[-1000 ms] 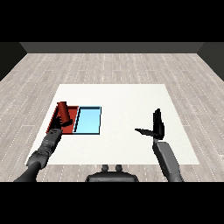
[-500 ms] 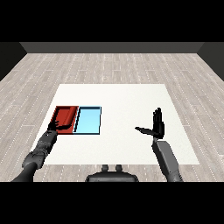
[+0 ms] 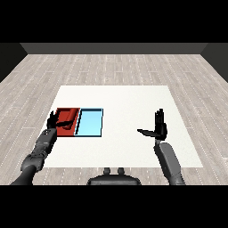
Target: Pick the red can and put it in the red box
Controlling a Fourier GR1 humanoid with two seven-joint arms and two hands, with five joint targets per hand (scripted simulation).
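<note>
The left hand (image 3: 53,121) is at the near-left corner of the red tray (image 3: 71,111), fingers spread and relaxed, its grey forearm slanting back to the lower left. The right hand (image 3: 159,128) is well right of that tray, upright, fingers straight, thumb out leftward.

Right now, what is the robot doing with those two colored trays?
The robot's left hand is at the near left edge of the red tray, fingers spread, holding nothing. A red can seems to lie inside the red tray, though it blends in with it. The light blue tray sits right beside it, touching. The right hand is held up open over the white table, far from both trays.
</note>
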